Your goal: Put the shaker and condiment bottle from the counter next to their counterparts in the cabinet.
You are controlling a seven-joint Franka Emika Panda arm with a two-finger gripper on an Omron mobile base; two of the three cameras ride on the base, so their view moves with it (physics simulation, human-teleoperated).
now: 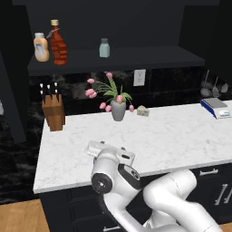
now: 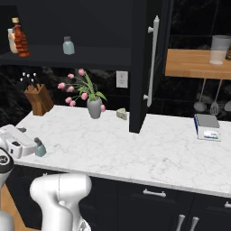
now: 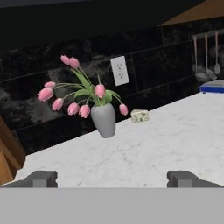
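Near the tabletop's [image 2: 135, 149] front-left corner, the shaker [image 2: 39, 147] stands beside the wide-open fingers [image 3: 42, 178]; a careless sweep could topple it.

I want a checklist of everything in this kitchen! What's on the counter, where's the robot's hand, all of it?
Surface: white marble counter, clean.
Job's things: condiment bottle on the cabinet shelf beside the orange bottle; one shaker farther along the shelf; the other shaker on the counter's front edge by the hand.
Clutter: knife block, tulip vase, cheese piece, scale.
Grippers: gripper open, holding nothing.
Cables: nothing seen.
Surroundings: wall outlet, hanging utensils, open cabinet door.
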